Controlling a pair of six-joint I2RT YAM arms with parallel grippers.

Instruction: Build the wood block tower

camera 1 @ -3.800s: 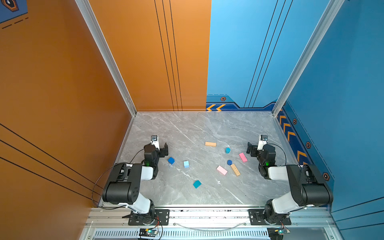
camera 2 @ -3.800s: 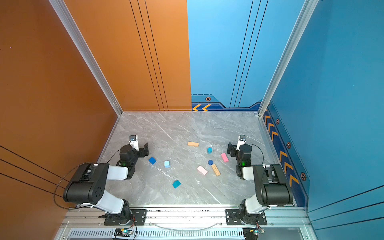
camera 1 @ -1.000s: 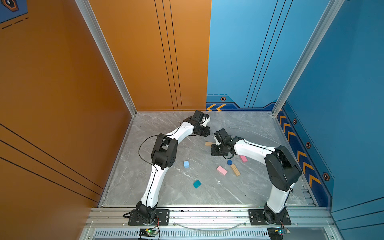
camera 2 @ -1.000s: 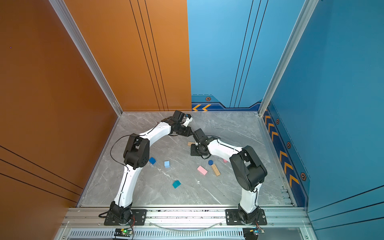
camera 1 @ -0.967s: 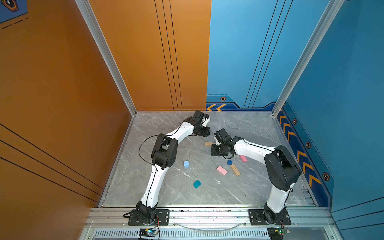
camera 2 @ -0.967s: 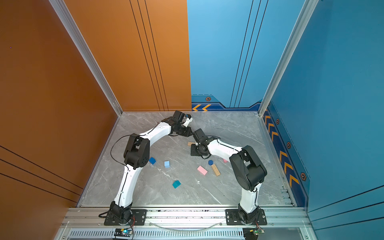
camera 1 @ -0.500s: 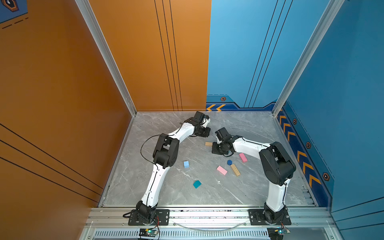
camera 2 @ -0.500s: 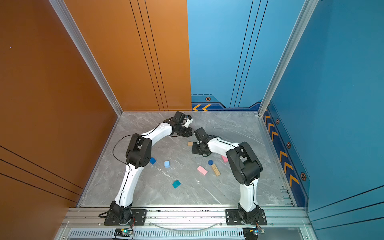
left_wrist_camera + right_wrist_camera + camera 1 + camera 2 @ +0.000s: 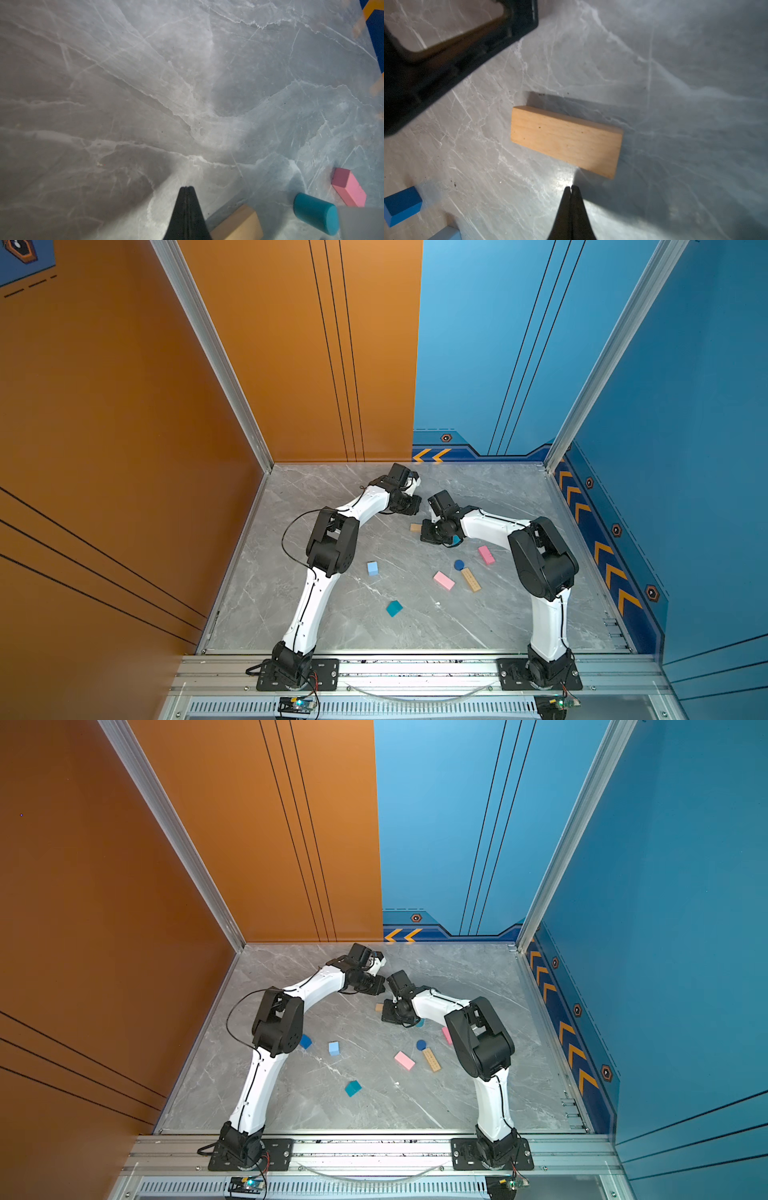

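Grey, white-veined table (image 9: 353, 626) under tan bar (image 9: 566, 141), pink bar (image 9: 444, 580), teal cube (image 9: 393, 608), light-blue cube (image 9: 372, 568).

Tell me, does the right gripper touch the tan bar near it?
Apart. The right wrist view shows it: the shut right gripper ends short of the tan bar, with bare marble table visible between them.

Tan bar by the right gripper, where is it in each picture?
Both top views: the tan bar peeks out beside the right gripper.
Left wrist view: the bar sits close to the shut left gripper, cut by the picture's edge.
Right wrist view: the bar fills the middle.
Shared landmark: the teal cylinder nearby; the right wrist view lacks it.
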